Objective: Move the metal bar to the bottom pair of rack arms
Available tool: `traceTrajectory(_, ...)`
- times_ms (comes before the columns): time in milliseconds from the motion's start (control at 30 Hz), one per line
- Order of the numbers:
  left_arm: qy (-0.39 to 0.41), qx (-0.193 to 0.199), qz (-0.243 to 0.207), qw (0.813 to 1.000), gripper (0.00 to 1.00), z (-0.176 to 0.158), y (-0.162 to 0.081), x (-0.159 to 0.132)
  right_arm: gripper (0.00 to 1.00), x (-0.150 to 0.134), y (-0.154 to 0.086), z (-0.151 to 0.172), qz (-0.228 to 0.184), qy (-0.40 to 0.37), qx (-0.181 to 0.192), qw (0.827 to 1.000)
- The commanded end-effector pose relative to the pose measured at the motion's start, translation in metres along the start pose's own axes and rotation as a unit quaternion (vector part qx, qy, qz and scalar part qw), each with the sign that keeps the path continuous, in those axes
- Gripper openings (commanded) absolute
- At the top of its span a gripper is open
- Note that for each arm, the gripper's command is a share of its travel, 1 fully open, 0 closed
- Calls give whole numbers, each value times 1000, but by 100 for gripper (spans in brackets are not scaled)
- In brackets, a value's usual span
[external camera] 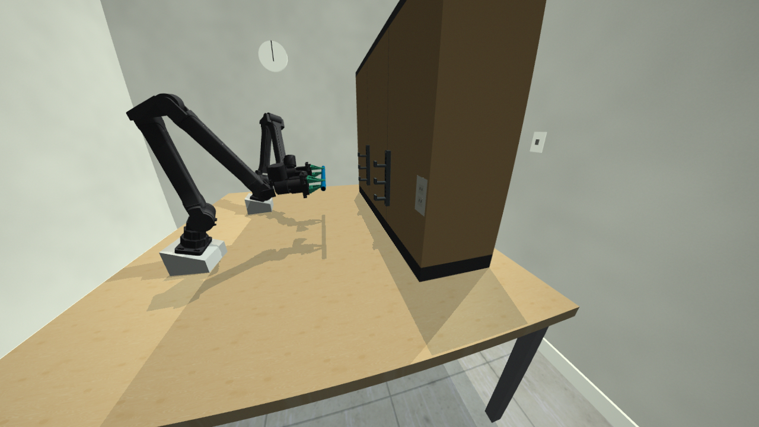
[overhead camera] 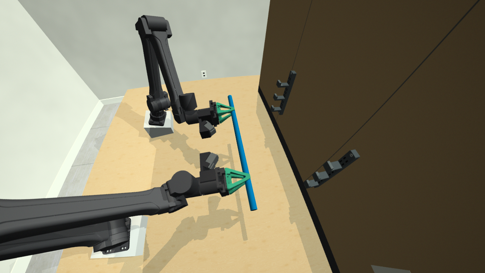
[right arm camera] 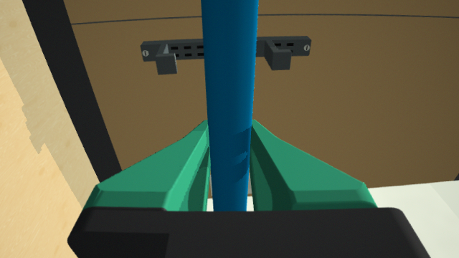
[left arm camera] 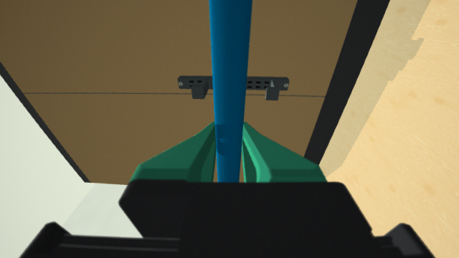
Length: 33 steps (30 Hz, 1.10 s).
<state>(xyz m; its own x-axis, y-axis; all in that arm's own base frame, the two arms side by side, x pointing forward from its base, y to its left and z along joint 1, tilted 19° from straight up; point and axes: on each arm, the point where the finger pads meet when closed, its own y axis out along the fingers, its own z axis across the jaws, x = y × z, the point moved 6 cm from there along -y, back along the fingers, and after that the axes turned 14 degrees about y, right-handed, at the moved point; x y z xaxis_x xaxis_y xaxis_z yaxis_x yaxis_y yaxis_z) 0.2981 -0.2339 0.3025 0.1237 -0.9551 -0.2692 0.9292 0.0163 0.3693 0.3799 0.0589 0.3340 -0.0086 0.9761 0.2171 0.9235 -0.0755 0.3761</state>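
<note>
L gripper (overhead camera: 233, 109) (external camera: 322, 170) (left arm camera: 229, 123), far side: closed on blue bar (overhead camera: 240, 146) (external camera: 324, 178) (left arm camera: 231, 54) (right arm camera: 230, 72) nr far end. R gripper (overhead camera: 249, 176) (external camera: 322, 185) (right arm camera: 230, 122), near side: closed on same bar nr its near end. Bar approx. level, above table (overhead camera: 176, 237) (external camera: 265, 340), off rack (overhead camera: 287, 94) (external camera: 388, 180), w/ gap btwn.

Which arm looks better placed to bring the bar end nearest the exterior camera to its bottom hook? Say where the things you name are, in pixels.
Right, I'd judge: its pincer (overhead camera: 249, 176) (external camera: 322, 185) (right arm camera: 230, 122) grips the bar (overhead camera: 240, 146) (external camera: 323, 178) (left arm camera: 231, 72) (right arm camera: 230, 72) near that end, facing the nearer rack strip. The left pincer (overhead camera: 233, 109) (external camera: 323, 170) (left arm camera: 229, 128) grips near the far end, so should help keep it level.
</note>
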Motion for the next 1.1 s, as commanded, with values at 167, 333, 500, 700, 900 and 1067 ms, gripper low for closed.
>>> traceTrajectory(167, -30, 12, 11, 999, 0, -2, 0, -6, 0, -3, 0, 2, 1, 7, -14, 1000)
traceTrajectory(333, -30, 12, 11, 999, 0, -8, -2, -5, 0, -4, 0, 7, 1, 7, -14, 1000)
traceTrajectory(500, -30, 12, 11, 999, 0, -12, -3, -4, 0, -4, -1, 10, 1, 7, -14, 1000)
traceTrajectory(700, -30, 12, 11, 999, 0, -17, -4, -3, 0, -5, -1, 15, 1, 7, -14, 1000)
traceTrajectory(900, -30, 12, 11, 999, 0, -23, -4, -2, 0, -6, -1, 19, 1, 7, -14, 1000)
traceTrajectory(1067, -30, 12, 11, 999, 0, -25, -5, -2, 0, -6, -1, 21, 1, 7, -14, 1000)
